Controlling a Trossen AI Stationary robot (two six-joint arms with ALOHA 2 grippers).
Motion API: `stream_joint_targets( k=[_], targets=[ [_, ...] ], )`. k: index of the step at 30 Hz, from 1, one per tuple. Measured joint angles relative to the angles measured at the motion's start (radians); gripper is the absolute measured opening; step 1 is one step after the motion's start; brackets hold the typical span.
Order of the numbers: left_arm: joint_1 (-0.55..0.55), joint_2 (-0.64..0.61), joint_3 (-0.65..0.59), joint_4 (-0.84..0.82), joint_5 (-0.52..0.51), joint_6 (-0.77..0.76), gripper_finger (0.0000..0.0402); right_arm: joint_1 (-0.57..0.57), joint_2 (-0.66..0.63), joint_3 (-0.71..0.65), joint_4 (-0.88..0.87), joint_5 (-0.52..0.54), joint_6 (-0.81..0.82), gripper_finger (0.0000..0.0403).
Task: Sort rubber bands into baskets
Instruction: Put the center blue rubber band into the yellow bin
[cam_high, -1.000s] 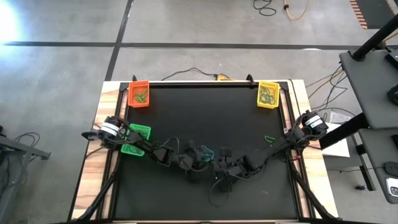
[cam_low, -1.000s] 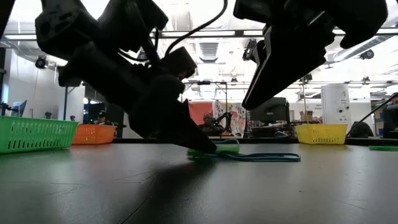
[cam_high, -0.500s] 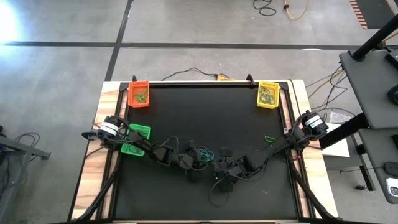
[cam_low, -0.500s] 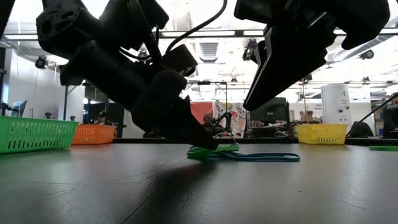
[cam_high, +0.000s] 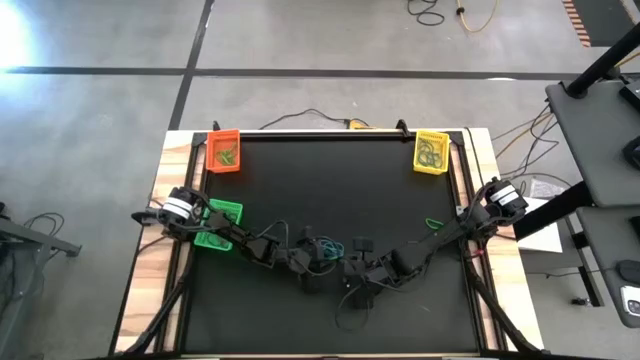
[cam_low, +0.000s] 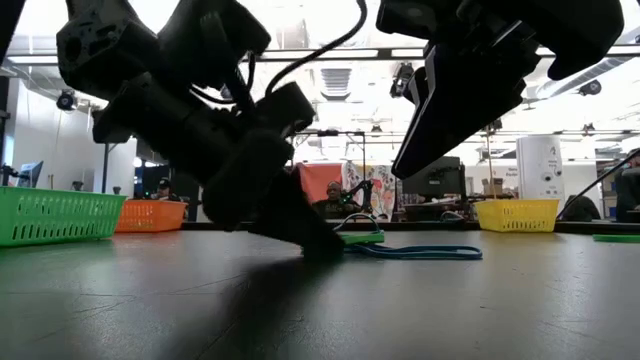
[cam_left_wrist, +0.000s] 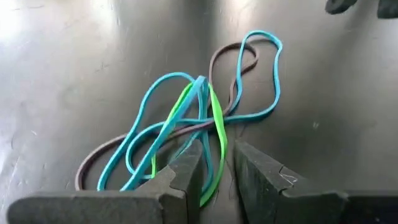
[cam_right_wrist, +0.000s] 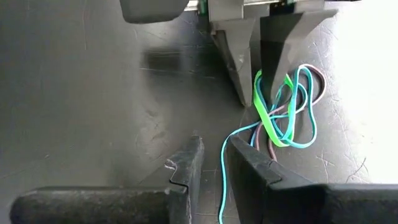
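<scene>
A tangle of rubber bands (cam_left_wrist: 199, 118) lies on the black mat near the table's middle: one bright green, some teal-blue, one dull purple. It also shows in the right wrist view (cam_right_wrist: 283, 106) and the low view (cam_low: 400, 250). My left gripper (cam_left_wrist: 219, 163) has its tips down at the tangle's near end, open around the green band (cam_right_wrist: 264, 109). My right gripper (cam_right_wrist: 214, 155) hangs above the mat, facing the left one, fingers nearly together and empty. The orange basket and yellow basket each hold bands; the green basket shows none. My left gripper has the green band's end loop (cam_left_wrist: 217, 149) between its two fingers, at their tips (cam_right_wrist: 257, 76). The fingers slant down from the table's left, with their tips at the mat (cam_low: 322, 248). The band lies on the mat, tangled with the teal bands.
A lone green band (cam_high: 433, 223) lies on the mat toward the right edge and also shows in the low view (cam_low: 615, 238). Black cables trail near the table's near side (cam_high: 345, 305). People and desks show in the room beyond.
My left gripper has tipped and its fingertips have come down onto the mat at the tangle. The green band's end has shifted a little with them.
</scene>
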Motion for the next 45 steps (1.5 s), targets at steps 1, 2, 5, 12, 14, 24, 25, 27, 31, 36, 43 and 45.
stream_joint_targets(
  k=[1,2,5,12,14,24,25,27,31,36,43,45],
  targets=[
    [0.0,0.0,0.0,0.0,0.0,0.0,0.0077,0.0,0.0,0.0,-0.001,0.0,0.0,0.0068],
    [0.0,0.002,0.002,0.002,-0.001,0.0,0.0077,0.0,0.0,0.0,-0.001,0.0,0.0,0.0068],
    [0.0,0.013,0.003,0.006,-0.001,-0.006,0.0077,0.0,0.0,-0.001,-0.004,0.0,0.001,0.0068],
    [0.001,0.015,0.003,0.021,-0.001,-0.024,0.0016,0.0,0.0,-0.001,-0.022,0.002,0.001,0.0068],
    [0.002,0.013,0.004,0.018,-0.001,-0.027,0.0006,0.0,0.0,-0.001,-0.023,0.002,0.001,0.0068],
    [0.007,-0.105,0.08,-0.085,0.0,0.005,0.0,0.0,-0.002,0.003,-0.088,0.002,0.035,0.0068],
    [0.011,-0.12,0.092,-0.113,0.0,0.009,0.0,0.0,-0.002,0.003,-0.093,0.0,0.04,0.0068],
    [0.024,-0.149,0.107,-0.178,0.0,0.01,0.0,0.002,-0.002,0.003,-0.107,0.0,0.052,0.0068],
    [0.045,-0.194,0.116,-0.28,-0.003,0.007,0.0,0.009,-0.002,0.003,-0.119,0.001,0.073,0.0068],
    [0.041,-0.293,0.119,-0.301,-0.002,-0.011,0.0,0.015,-0.002,0.0,-0.126,0.002,0.08,0.0068],
    [0.045,-0.442,0.119,-0.445,-0.002,-0.013,0.0,0.015,-0.002,-0.002,-0.123,0.038,0.079,0.0068],
    [0.045,-0.455,0.114,-0.456,-0.002,-0.018,0.0,0.015,-0.002,-0.002,-0.124,0.052,0.079,0.0068]
  ],
)
